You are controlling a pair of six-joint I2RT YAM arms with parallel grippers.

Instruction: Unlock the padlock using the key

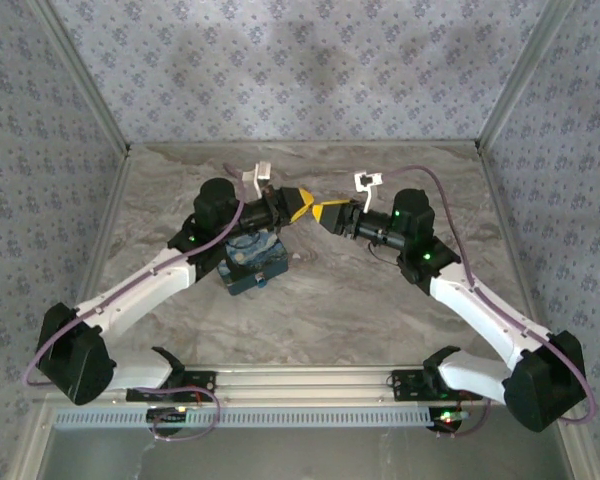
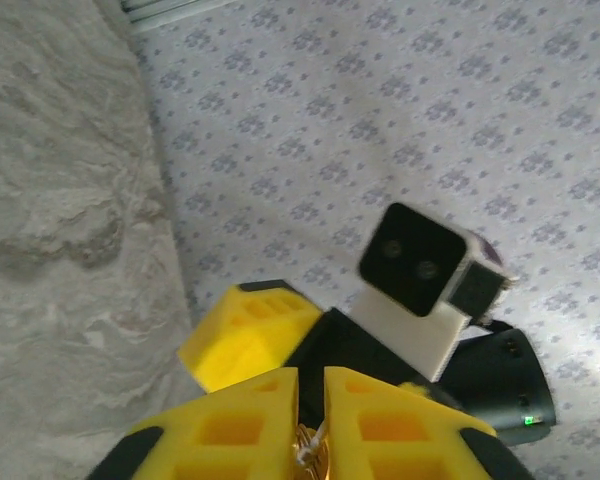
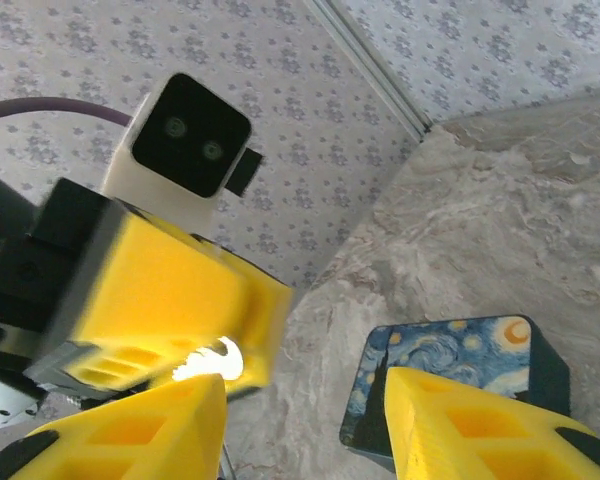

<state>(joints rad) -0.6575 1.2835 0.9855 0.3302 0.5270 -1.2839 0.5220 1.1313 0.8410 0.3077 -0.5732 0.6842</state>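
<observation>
Above the middle of the table my two yellow-fingered grippers meet tip to tip. My left gripper (image 1: 298, 205) (image 2: 312, 400) is shut on a small brass-coloured key (image 2: 320, 452) with a thin wire ring, pinched deep between the pads. From the right wrist view the key's bright toothed blade (image 3: 205, 360) sticks out of the left gripper's fingers (image 3: 170, 290). My right gripper (image 1: 330, 213) (image 3: 305, 395) stands open, its left finger (image 3: 130, 430) just under the blade and nothing between its fingers. The padlock is hidden.
A blue box with a starry-night print (image 1: 250, 262) (image 3: 450, 365) sits on the marble-patterned tabletop (image 1: 380, 310) under the left arm. Patterned walls enclose the table on three sides. The right wrist's camera block (image 2: 415, 262) faces the left gripper closely.
</observation>
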